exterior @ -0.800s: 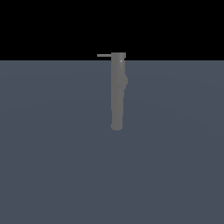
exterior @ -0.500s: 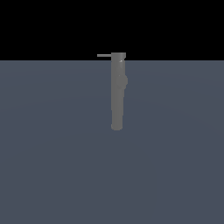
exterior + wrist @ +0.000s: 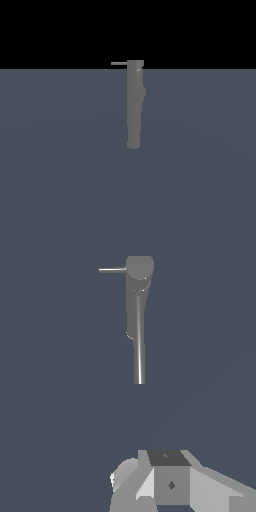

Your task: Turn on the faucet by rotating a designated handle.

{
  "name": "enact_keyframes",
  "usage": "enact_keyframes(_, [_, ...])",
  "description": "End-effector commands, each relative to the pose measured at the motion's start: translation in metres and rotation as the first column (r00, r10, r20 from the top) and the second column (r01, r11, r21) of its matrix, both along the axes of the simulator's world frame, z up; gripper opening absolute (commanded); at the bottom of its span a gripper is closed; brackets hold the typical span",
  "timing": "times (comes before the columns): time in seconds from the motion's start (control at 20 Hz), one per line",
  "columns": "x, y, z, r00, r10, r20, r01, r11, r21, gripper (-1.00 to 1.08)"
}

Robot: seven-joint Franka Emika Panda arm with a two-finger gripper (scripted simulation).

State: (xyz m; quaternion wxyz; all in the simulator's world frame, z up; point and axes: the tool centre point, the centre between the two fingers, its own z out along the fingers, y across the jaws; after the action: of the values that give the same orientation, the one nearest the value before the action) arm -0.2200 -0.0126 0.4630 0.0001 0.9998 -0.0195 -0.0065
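Note:
The faucet [image 3: 134, 107] is a long matte grey column standing on the blue-grey floor in the middle of the exterior view, with a small bump on its side and a wider cap on top. The handle [image 3: 119, 63] is a thin light grey rod sticking out from the cap toward the exterior view's left. The arm does not show in the exterior view. In the wrist view I look down on the faucet [image 3: 137, 316] and the handle [image 3: 112, 270] from a distance. Only grey blocky parts of the gripper [image 3: 167, 458] show at the picture's edge, well apart from the faucet, and its jaw gap is unclear.
A flat blue-grey floor [image 3: 65, 190] spreads all around the faucet, with black background beyond its far edge. No other objects show.

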Motion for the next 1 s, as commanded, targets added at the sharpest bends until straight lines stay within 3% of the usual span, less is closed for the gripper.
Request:
enact_keyframes(0.0, [0.015, 0.002, -0.010, 1.000, 0.002, 0.001, -0.002, 1.000, 0.000, -1.00])
enact_keyframes(0.95, [0.161, 0.022, -0.097, 1.000, 0.015, 0.007, -0.015, 1.000, 0.002, -1.00])
